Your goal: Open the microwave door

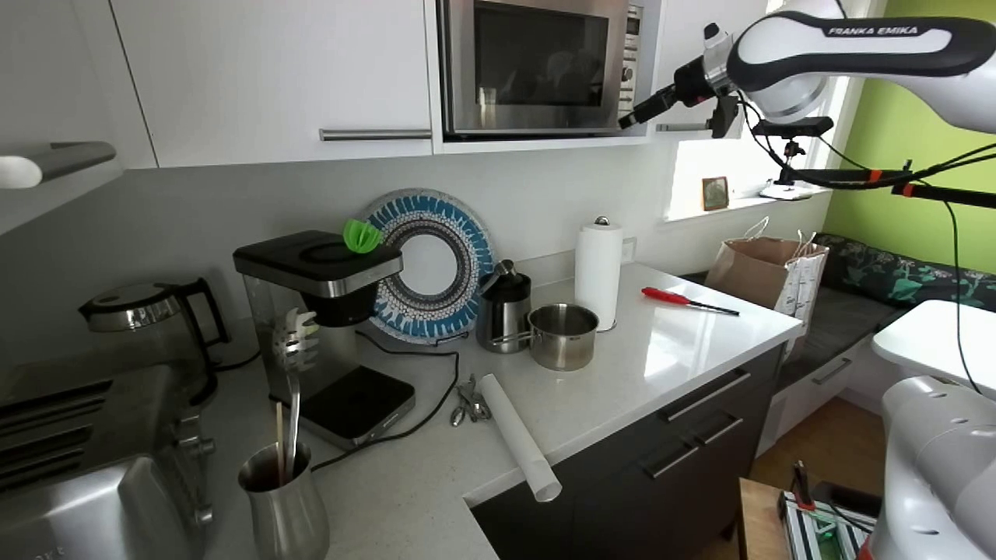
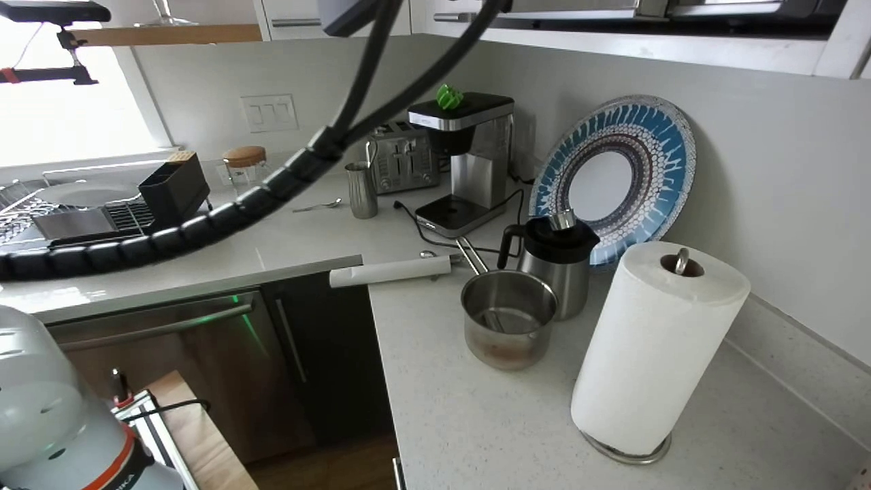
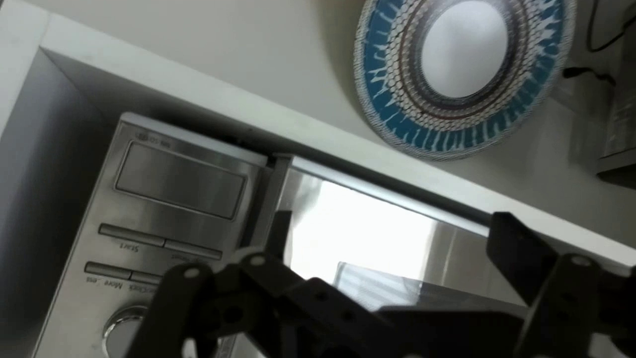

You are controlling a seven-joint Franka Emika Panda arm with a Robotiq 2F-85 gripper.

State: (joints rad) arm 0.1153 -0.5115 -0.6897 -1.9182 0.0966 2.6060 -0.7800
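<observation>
Above counter (image 1: pixel 607 393), microwave door (image 1: pixel 541 54) near hand (image 3: pixel 392 217)

Glare on microwave door (image 3: pixel 362 223) in wrist view; window (image 2: pixel 68 122) overexposed

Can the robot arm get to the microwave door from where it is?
Probably yes. Its gripper is open and looks close to the bottom corner of the microwave door, and I see nothing standing in the way. I can't tell whether they touch.
</observation>
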